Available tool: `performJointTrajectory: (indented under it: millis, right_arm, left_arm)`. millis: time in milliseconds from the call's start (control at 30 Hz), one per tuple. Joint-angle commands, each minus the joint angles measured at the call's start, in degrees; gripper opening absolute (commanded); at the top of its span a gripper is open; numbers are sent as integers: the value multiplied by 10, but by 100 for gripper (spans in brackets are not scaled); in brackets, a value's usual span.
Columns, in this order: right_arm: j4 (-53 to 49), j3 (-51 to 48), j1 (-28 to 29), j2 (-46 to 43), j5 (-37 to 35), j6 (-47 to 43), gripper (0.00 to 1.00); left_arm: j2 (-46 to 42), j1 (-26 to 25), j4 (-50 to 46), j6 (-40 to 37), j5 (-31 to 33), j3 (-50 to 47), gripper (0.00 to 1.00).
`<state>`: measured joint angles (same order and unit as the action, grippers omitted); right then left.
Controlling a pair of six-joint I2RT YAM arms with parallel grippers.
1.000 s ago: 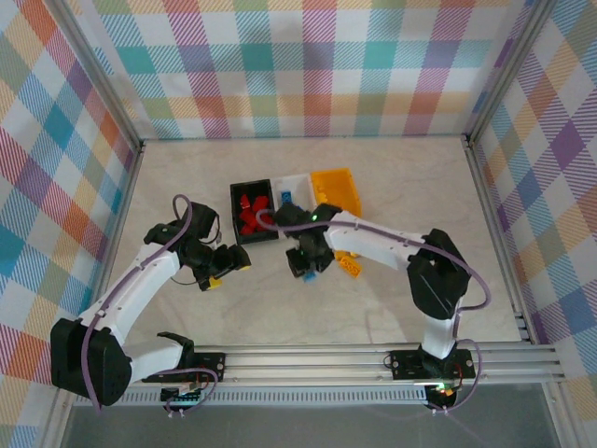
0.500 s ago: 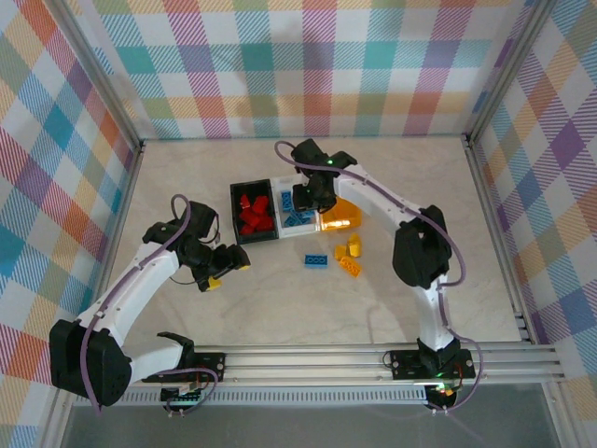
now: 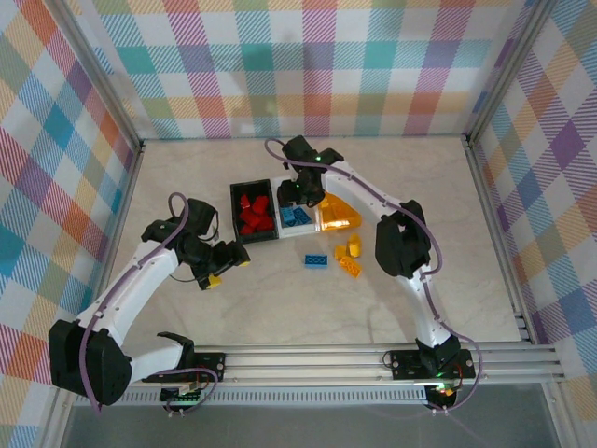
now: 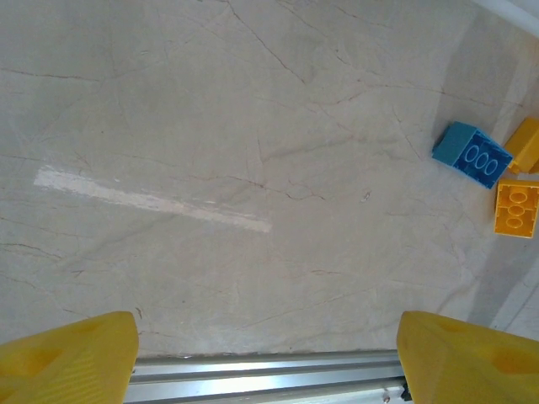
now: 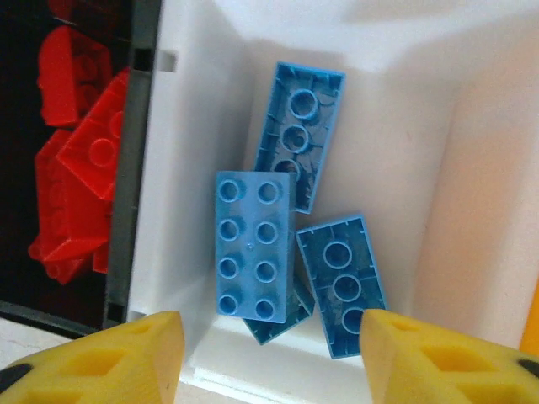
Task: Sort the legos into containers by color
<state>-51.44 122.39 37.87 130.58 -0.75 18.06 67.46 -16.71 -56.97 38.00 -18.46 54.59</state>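
Legos [image 3: 315, 260] loose on the counter [image 3: 280, 308], one blue and a few yellow ones [image 3: 349, 267], sit right of the left tool [image 3: 227, 271], spread and empty, while farther back reds [image 3: 252, 215] sit in the black bin [image 3: 234, 217] and the right tool [image 5: 269, 353], spread too, hangs over blues [image 5: 253, 248] in the white bin [image 5: 396, 126], orange bin [image 3: 340, 217] alongside.

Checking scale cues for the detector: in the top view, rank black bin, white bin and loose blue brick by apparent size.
1. black bin and white bin: look alike; the right gripper covers part of the white one, so unranked.
2. loose blue brick: far smaller.
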Motion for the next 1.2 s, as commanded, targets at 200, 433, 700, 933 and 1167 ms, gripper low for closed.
performJointTrajectory:
  millis: [200,433,700,933,1167]
  right_arm:
    - [-25,-92,-1,-141,25,25,67]
    - [-46,-291,9,-290,38,49,75]
    - [-9,-464,52,-355,27,121,81]
    - [30,-492,78,-308,1,154,82]
    - [45,-471,79,-264,-1,131,82]
  left_arm:
    - [22,-1,15,11,-5,23,81]
    - [32,-37,31,14,8,26,81]
    - [22,-44,42,21,5,13,81]
    - [1,-43,42,32,5,-6,82]
    - [-11,-44,42,42,11,-13,82]
